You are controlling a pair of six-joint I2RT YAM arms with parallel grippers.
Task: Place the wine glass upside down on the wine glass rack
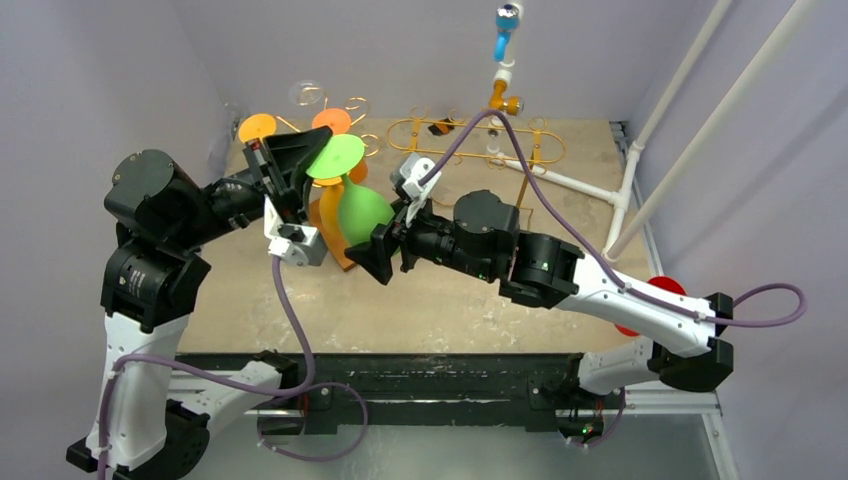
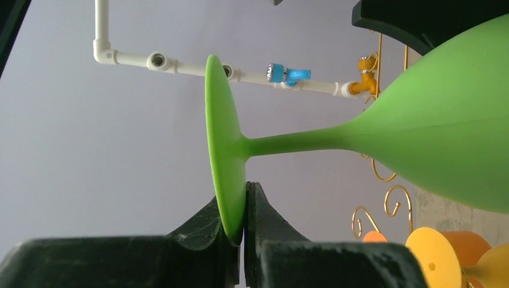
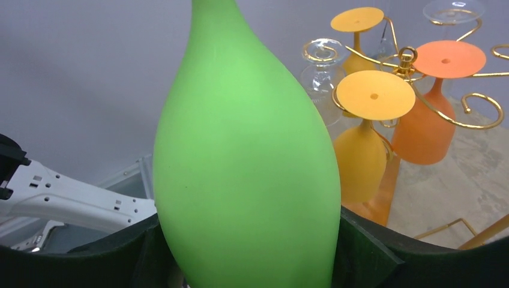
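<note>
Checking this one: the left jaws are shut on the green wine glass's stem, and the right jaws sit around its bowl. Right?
Not quite. The left gripper has its jaws shut on the rim of the foot of the green wine glass, not its stem; the left wrist view shows it. The right gripper has its jaws around the bowl.

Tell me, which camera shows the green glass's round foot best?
The left wrist view: the foot stands edge-on, its rim pinched in the left jaws, stem attached. The top view shows it as a small green disc. The right wrist view shows only the bowl.
</note>
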